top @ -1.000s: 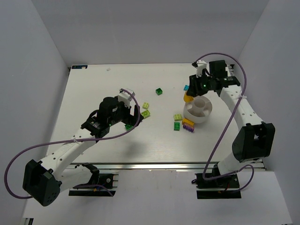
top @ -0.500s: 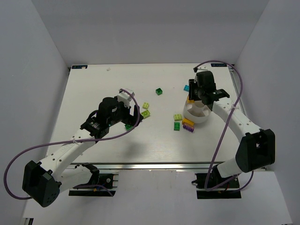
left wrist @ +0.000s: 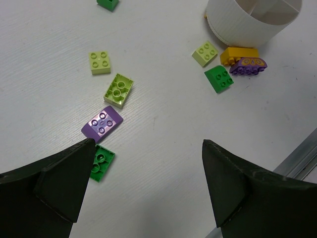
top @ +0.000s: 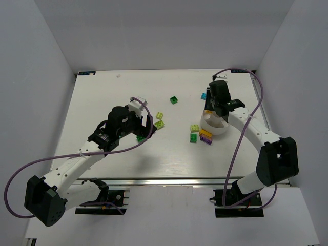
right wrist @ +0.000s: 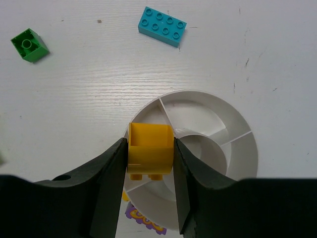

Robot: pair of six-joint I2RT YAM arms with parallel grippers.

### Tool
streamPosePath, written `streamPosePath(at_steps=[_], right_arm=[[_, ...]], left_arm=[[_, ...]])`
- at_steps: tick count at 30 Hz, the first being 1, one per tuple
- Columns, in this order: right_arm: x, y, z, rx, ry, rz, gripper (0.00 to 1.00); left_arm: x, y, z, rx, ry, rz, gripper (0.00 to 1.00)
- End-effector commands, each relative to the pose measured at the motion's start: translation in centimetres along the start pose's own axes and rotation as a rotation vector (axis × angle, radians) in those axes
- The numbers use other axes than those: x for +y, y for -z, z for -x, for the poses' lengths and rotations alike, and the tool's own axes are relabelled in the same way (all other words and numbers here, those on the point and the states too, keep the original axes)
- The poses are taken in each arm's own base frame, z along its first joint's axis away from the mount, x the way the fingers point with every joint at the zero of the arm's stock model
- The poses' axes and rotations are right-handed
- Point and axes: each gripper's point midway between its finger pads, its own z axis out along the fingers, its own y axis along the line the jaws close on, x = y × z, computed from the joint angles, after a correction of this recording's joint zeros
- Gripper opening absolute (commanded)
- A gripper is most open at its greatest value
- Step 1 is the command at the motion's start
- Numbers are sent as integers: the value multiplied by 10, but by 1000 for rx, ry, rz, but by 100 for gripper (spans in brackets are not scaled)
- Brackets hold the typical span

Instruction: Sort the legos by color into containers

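My right gripper [right wrist: 150, 154] is shut on an orange lego [right wrist: 150, 148], holding it studs-down above a left compartment of the white bowl [right wrist: 225, 106]. From above, the right gripper [top: 210, 109] hangs over the far rim of the bowl [top: 219, 128]. The bowl's wedge containers that show hold nothing. My left gripper [left wrist: 147, 148] is open above bare table, with a green lego [left wrist: 100, 162] by its left finger. Beyond it lie a purple lego [left wrist: 102, 122] and two lime legos [left wrist: 119, 89] [left wrist: 100, 62]. Lime [left wrist: 205, 53], green [left wrist: 219, 79], orange [left wrist: 238, 53] and purple [left wrist: 247, 63] legos lie beside the bowl [left wrist: 242, 27].
A cyan lego [right wrist: 162, 26] and a dark green lego [right wrist: 30, 45] lie on the table beyond the bowl. A purple lego [right wrist: 143, 220] shows under the bowl's near rim. The table's near metal edge [left wrist: 297, 158] runs close to my left gripper.
The right arm's wrist has swung left and over the bowl, keeping the orange lego in its grip. The left arm has not moved.
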Motion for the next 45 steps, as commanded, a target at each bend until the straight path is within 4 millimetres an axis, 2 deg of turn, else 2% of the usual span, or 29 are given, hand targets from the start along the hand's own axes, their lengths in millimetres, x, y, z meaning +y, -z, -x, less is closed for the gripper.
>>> streamPosePath(at_steps=[1, 17, 18, 19, 20, 23, 27, 29, 31, 32, 33, 34, 35, 36, 37, 38, 39, 40, 41, 42, 43, 45], right_arm=[[-3, -4, 7, -43, -46, -36, 0], [-2, -14, -9, -2, -43, -41, 0], [-1, -14, -10, 1, -41, -35, 5], [1, -14, -9, 0, -37, -31, 15], [0, -15, -11, 5, -37, -33, 40], [0, -13, -10, 4, -34, -30, 64], [4, -6, 1, -23, -34, 4, 78], [11, 1, 9, -41, -29, 42, 80], [14, 8, 20, -65, -12, 77, 81], [23, 18, 29, -91, 2, 139, 79], [26, 25, 36, -121, 88, 188, 78], [47, 37, 36, -133, 164, 336, 76], [56, 62, 47, -208, 244, 436, 69], [59, 77, 56, -311, 415, 496, 62], [78, 91, 34, -334, 514, 658, 54], [82, 122, 38, -437, 600, 736, 45], [87, 132, 12, -384, 676, 838, 42], [100, 151, 6, -410, 804, 980, 35], [101, 157, -9, -371, 856, 1039, 31], [97, 161, -34, -273, 866, 1091, 28], [97, 160, -48, -239, 865, 1121, 27], [89, 154, -71, -167, 868, 1110, 29]], left_arm=[[2, 6, 6, -26, -7, 9, 98], [2, 8, 8, -35, -9, 13, 98], [2, 8, 8, -34, -8, 11, 98], [2, 8, 8, -36, -8, 11, 98], [2, 8, 8, -34, -8, 10, 98], [1, 7, 7, -32, -6, 5, 98], [0, 6, 7, -31, -6, 1, 98], [0, 6, 7, -31, -3, 1, 98], [-2, 6, 6, -32, -2, -9, 98], [-2, 6, 6, -32, 1, -13, 98], [-4, 6, 6, -35, 2, -25, 97], [-5, 6, 6, -39, 2, -31, 94], [-7, 6, 7, -46, 9, -36, 91], [-8, 6, 6, -50, 10, -47, 87], [-9, 6, 7, -53, 13, -48, 73], [-10, 8, 10, -68, 22, -51, 62], [-8, 8, 9, -71, 29, -39, 50], [-8, 9, 9, -74, 35, -37, 31], [-7, 9, 10, -76, 38, -34, 23], [-7, 9, 10, -77, 41, -28, 16], [-7, 9, 9, -76, 47, -29, 13], [-8, 9, 9, -69, 49, -35, 17]])
